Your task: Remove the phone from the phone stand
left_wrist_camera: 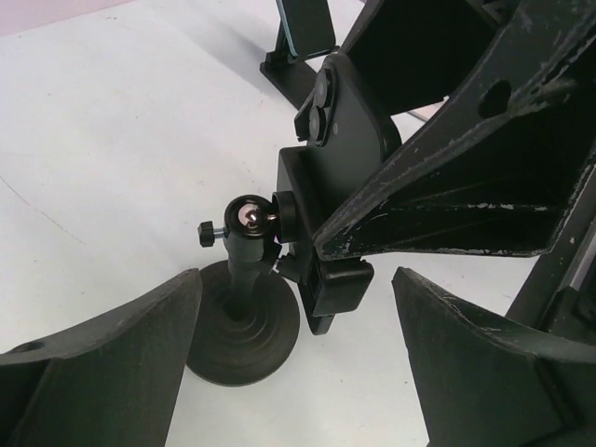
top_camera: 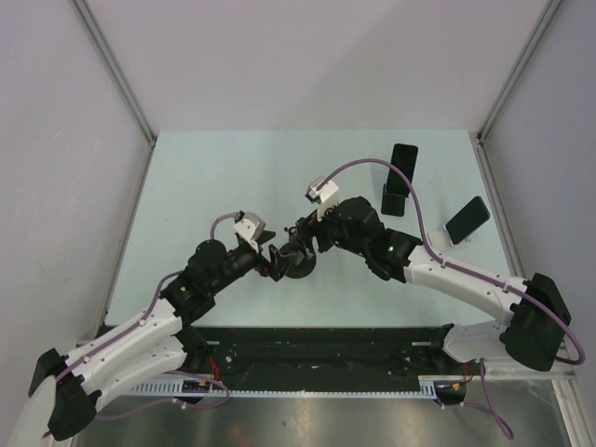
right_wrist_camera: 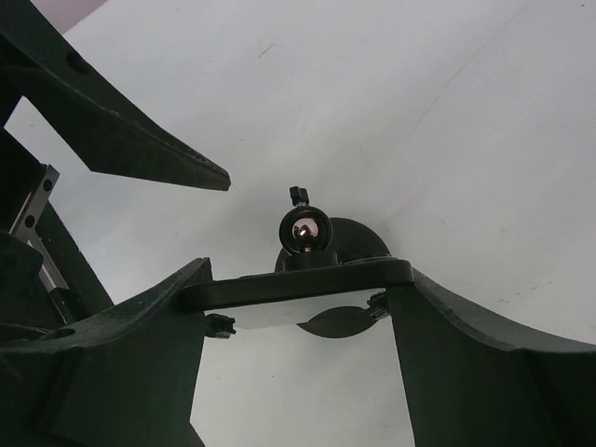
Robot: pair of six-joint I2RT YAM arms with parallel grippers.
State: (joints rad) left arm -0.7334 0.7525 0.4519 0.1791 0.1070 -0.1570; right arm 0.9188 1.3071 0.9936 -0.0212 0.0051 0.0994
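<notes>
Both arms pair white lower shells with black joints: the left arm [top_camera: 140,335] ends in a black base block at 7 o'clock, the right arm [top_camera: 466,279] at 4 o'clock. Lilac cables [top_camera: 363,164] trail along each. The left tool [top_camera: 272,261] has black wedge fingers [left_wrist_camera: 112,363], scuffed pale at the edges.

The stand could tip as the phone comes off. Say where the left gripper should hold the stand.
Likely the stand's upright stem, just above the round base, approached low from the side opposite the phone: it is narrow and bare there, while the clamp crowds the top.
</notes>
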